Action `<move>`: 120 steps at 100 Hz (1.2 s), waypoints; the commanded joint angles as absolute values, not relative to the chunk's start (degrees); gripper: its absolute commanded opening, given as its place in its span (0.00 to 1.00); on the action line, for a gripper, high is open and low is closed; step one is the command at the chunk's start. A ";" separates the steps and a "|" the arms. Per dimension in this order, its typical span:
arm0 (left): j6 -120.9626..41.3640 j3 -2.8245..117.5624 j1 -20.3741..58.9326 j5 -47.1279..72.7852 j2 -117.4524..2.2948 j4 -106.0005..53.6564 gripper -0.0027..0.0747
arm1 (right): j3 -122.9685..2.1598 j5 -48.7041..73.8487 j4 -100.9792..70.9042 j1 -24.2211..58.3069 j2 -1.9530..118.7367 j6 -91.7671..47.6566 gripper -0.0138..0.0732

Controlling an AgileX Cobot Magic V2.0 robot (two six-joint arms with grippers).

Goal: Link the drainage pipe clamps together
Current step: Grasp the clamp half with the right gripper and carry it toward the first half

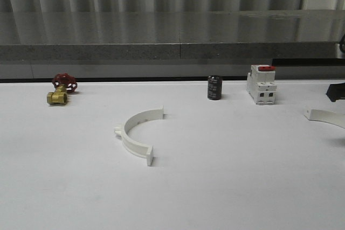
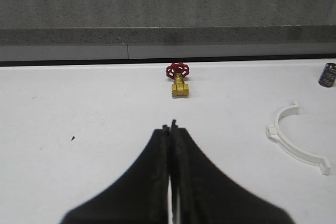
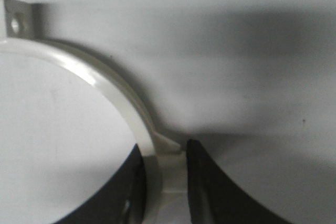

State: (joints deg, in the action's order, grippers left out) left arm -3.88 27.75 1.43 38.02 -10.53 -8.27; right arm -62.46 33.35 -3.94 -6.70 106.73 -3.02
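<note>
One white drainage pipe clamp [image 1: 128,136] lies on the white table left of centre, its open side facing right; it also appears in the left wrist view [image 2: 296,149]. The other clamp [image 1: 326,116] is at the right edge under the dark body of my right gripper [image 1: 335,91]. In the right wrist view my right gripper [image 3: 164,148] is shut on this clamp's curved band [image 3: 113,90] at its small middle tab, one finger on each side. My left gripper [image 2: 169,127] is shut on nothing, well left of the first clamp.
A brass valve with a red handwheel [image 1: 60,91] stands at the back left. A black cylinder [image 1: 214,88] and a white breaker with a red switch [image 1: 262,83] stand at the back right. A grey ledge [image 1: 161,52] runs behind the table.
</note>
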 commanded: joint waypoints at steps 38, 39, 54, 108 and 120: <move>-3.92 29.28 1.83 33.70 -11.10 -9.18 0.01 | -69.94 40.50 -6.95 -3.54 103.03 0.00 0.27; -3.92 29.28 1.83 33.70 -11.10 -9.18 0.01 | -70.01 40.56 -6.95 -3.30 102.93 0.00 0.27; -3.92 29.28 1.83 33.70 -11.10 -9.18 0.01 | -70.49 39.95 -5.78 2.64 100.62 6.19 0.27; -3.92 29.28 1.83 33.70 -11.10 -9.18 0.01 | -71.86 39.60 13.43 21.80 100.55 40.41 0.27; -3.92 29.28 1.83 33.70 -11.10 -9.18 0.01 | -71.86 39.17 13.43 22.91 100.55 42.05 0.27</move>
